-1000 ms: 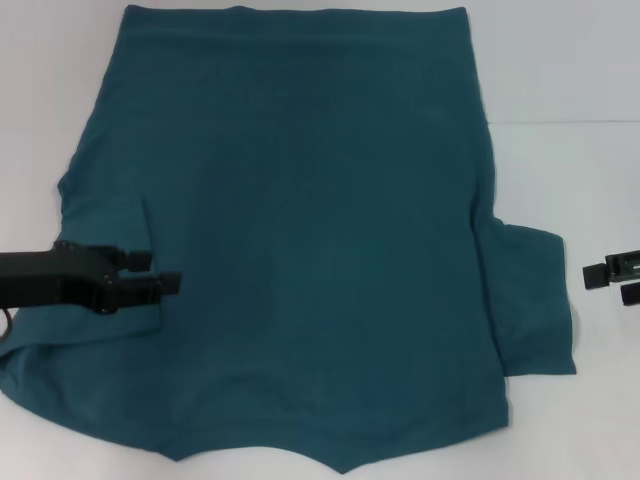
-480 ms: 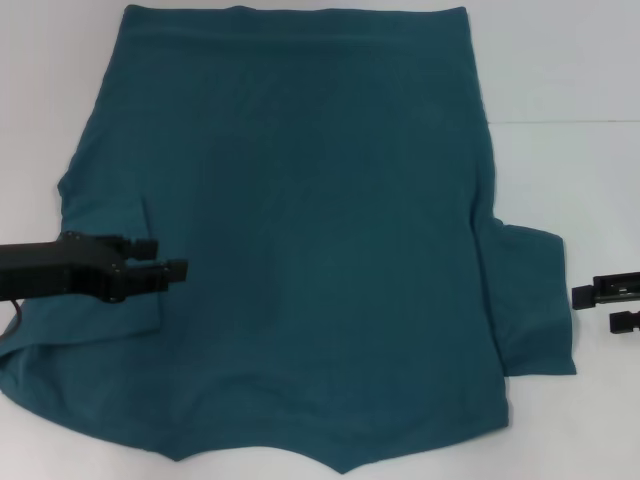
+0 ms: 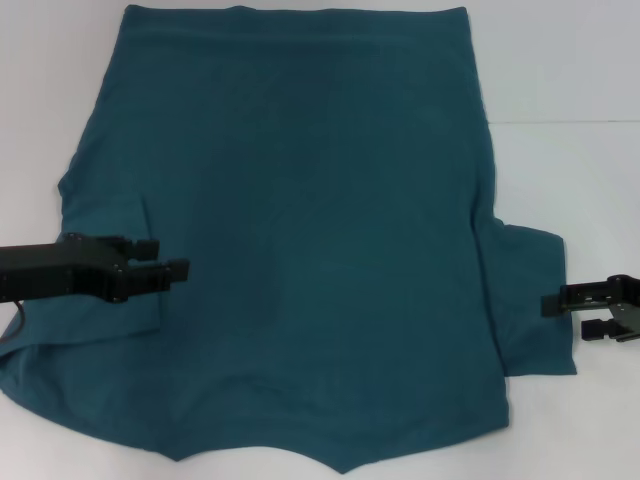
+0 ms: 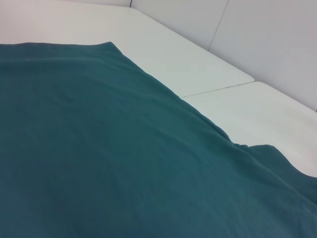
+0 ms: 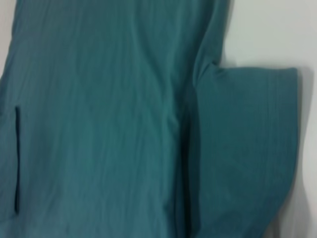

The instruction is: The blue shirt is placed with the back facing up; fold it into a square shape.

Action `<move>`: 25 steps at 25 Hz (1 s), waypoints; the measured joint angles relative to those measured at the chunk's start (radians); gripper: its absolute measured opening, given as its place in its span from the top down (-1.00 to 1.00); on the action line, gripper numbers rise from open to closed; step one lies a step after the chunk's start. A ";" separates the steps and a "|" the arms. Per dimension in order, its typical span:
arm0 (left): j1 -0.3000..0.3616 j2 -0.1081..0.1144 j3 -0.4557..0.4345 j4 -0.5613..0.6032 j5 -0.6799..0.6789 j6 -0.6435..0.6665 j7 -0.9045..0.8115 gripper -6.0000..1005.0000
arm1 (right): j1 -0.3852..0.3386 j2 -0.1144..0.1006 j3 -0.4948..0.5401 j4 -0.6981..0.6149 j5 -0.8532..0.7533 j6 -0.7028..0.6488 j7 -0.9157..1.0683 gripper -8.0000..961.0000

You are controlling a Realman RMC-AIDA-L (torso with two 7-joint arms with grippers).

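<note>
The blue shirt (image 3: 320, 230) lies spread flat on the white table, plain side up and hem at the far edge. Its left sleeve is folded in onto the body. My left gripper (image 3: 170, 257) reaches in from the left over that folded sleeve, open, with nothing between its fingers. The right sleeve (image 3: 530, 300) sticks out flat to the side. My right gripper (image 3: 565, 315) is open at this sleeve's outer edge. The left wrist view shows the shirt (image 4: 99, 163) from low down. In the right wrist view the shirt (image 5: 99, 124) and the right sleeve (image 5: 247, 148) are seen from above.
The white table (image 3: 570, 180) shows bare to the right of the shirt, with a seam line (image 3: 560, 122) running across it. A narrow strip of bare table lies left of the shirt. The collar end lies near the bottom edge of the head view.
My right gripper has come in from the right edge, moving left and slightly down to the right sleeve's edge. The left gripper edged slightly right, then held still.
</note>
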 joint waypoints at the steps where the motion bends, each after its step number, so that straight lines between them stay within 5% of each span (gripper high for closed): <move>1: 0.000 0.000 0.000 0.000 0.000 0.000 0.000 -0.16 | 0.002 0.001 0.000 0.008 0.000 0.007 0.000 -0.77; 14: -0.004 -0.001 0.000 -0.002 0.000 -0.002 0.001 -0.16 | 0.025 0.032 -0.002 0.019 0.003 0.057 0.000 -0.67; 25: -0.006 -0.001 0.000 -0.002 0.000 -0.014 0.001 -0.16 | 0.037 0.032 -0.011 0.033 0.001 0.055 -0.010 -0.59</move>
